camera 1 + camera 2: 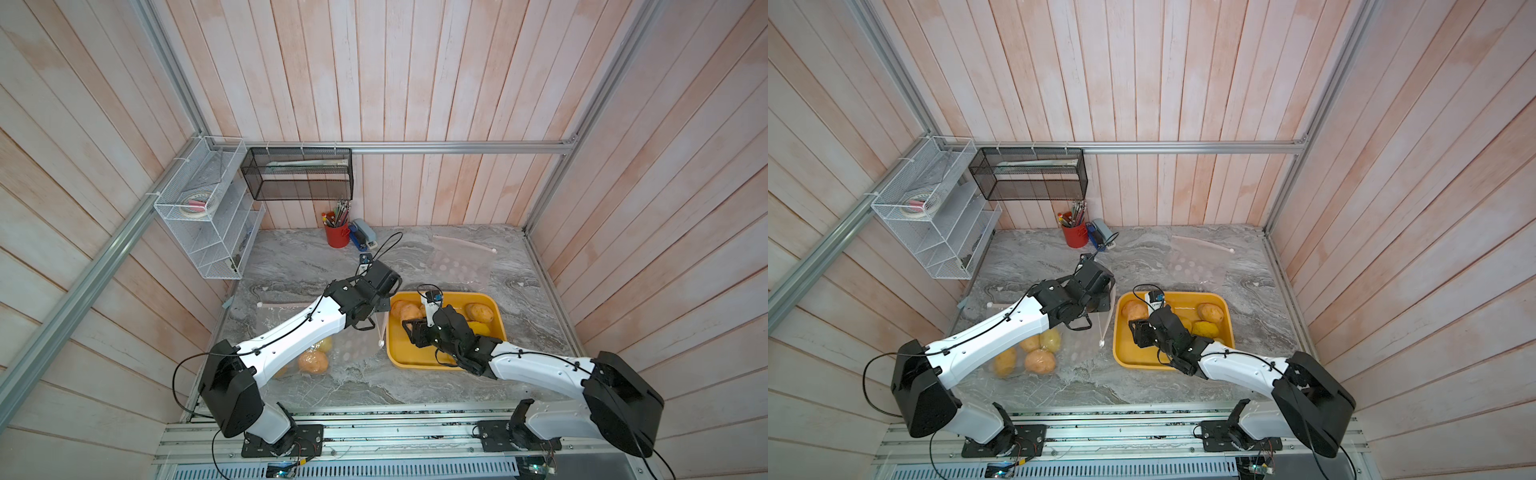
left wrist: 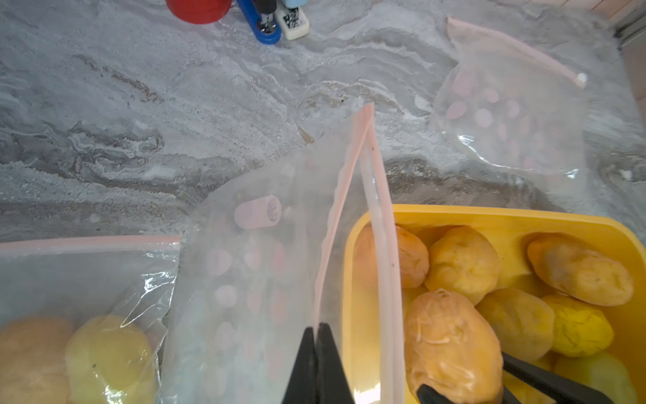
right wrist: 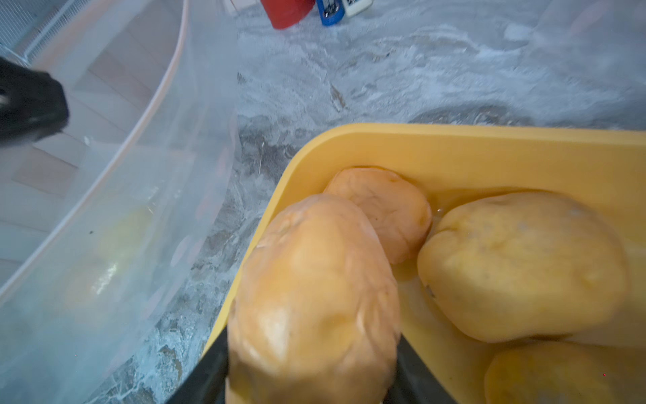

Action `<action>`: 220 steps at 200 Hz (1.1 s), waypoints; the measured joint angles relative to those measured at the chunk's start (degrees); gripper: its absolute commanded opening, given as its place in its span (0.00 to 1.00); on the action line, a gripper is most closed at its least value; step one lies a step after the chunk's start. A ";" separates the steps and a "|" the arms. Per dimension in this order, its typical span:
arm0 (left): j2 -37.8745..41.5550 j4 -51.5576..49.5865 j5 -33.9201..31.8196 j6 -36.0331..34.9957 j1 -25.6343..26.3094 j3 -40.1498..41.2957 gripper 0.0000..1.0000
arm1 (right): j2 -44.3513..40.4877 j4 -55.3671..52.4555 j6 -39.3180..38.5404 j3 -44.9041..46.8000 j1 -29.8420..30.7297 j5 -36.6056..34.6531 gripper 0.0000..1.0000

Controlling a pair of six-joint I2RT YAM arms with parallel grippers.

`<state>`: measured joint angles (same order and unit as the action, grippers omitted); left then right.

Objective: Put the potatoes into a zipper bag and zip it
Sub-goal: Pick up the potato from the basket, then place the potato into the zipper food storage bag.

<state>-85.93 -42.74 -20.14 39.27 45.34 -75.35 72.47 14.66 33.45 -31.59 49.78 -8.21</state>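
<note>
Roughly midway; ~4 lumpy orange-yellow potatoes [image 1: 1039, 360] in one clear plastic zip bag [image 2: 70, 273]; L gripper [image 2: 316, 332] clenched on rim of empty-looking 2nd pink-zip bag [image 2: 262, 280]; R gripper [image 3: 311, 367] grasps another in yellow rect plastic tray [image 2: 489, 217]; more left.

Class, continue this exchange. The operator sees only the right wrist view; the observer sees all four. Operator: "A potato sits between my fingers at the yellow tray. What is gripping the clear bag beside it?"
Observer: The left gripper, shut on the zipper bag at its pink rim, holding it up beside the yellow tray.
Operator: Any potatoes bagged yet?
Observer: Yes, several potatoes lie in another bag under the left arm.
Operator: Is a spare bag about?
Observer: One empty bag lies flat beyond the tray, near the back wall.
</note>
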 measured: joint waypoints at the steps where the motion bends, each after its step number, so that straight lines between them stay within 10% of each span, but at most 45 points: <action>1: 0.11 0.09 0.07 -0.11 0.00 0.07 0.00 | -0.46 -0.09 -0.04 0.20 0.00 -0.17 0.26; 71: 2.27 4.09 2.40 -2.01 0.07 1.20 0.00 | -14.16 -1.14 -1.57 0.00 0.00 -2.84 0.20; 220: 2.38 5.01 3.78 -1.99 0.00 2.40 0.00 | 6.25 0.79 -4.76 -16.48 -0.50 10.49 0.13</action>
<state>-83.55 -37.74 -16.36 37.28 45.34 -72.95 78.72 15.44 28.69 -48.07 49.28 2.28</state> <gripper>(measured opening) 0.047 0.556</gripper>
